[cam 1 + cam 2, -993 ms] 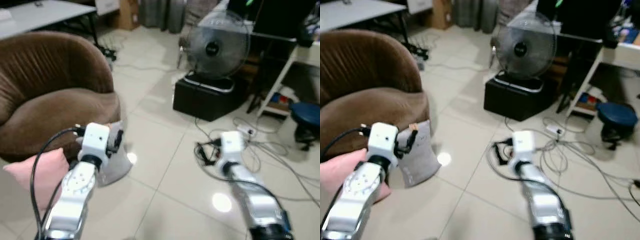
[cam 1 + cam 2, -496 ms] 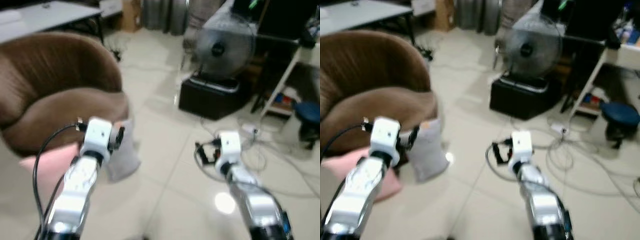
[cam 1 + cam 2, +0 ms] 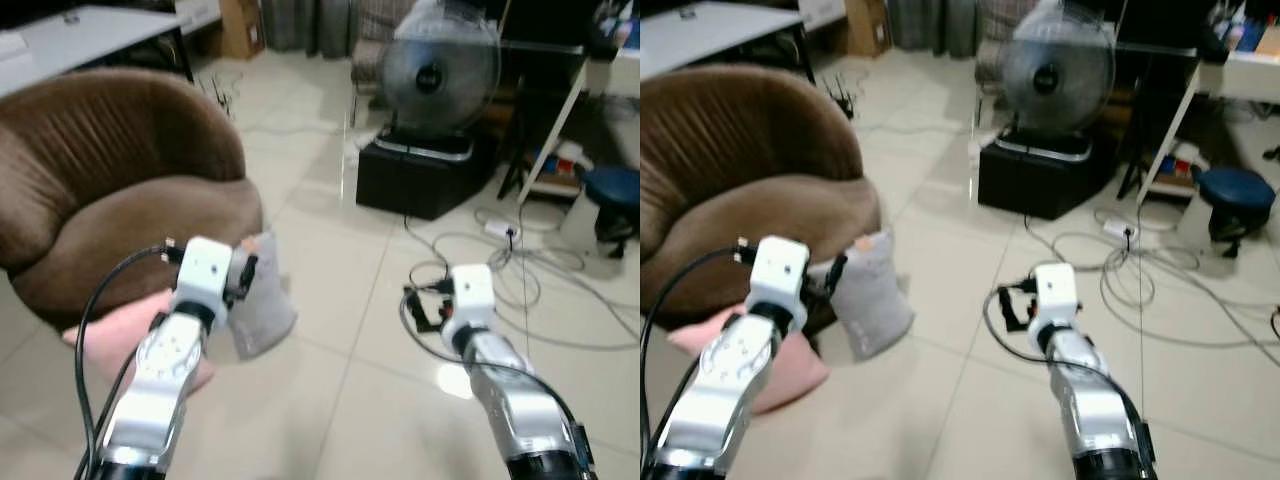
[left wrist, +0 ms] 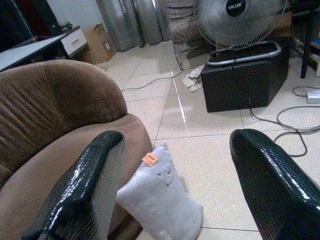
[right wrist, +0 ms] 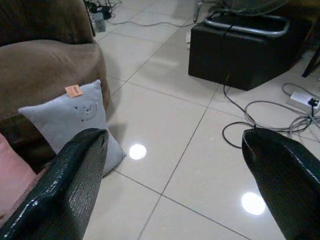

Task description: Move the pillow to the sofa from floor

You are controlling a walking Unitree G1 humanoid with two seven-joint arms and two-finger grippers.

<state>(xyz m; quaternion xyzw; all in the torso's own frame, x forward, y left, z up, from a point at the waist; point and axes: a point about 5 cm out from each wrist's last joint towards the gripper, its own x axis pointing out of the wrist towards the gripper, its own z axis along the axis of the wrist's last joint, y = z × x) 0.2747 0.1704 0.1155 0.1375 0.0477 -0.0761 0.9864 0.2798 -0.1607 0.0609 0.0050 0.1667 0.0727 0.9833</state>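
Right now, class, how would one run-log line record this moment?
grey pillow: on floor, leaning on brown sofa | pink pillow: on floor | left gripper: open, empty, facing grey pillow | right gripper: open, empty

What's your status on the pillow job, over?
Left gripper and right gripper open, empty. Grey pillow on floor against sofa. Nothing between.

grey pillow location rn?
Grey pillow stands on the floor to the robot's left, leaning against the brown sofa, with the pink pillow just beside it.
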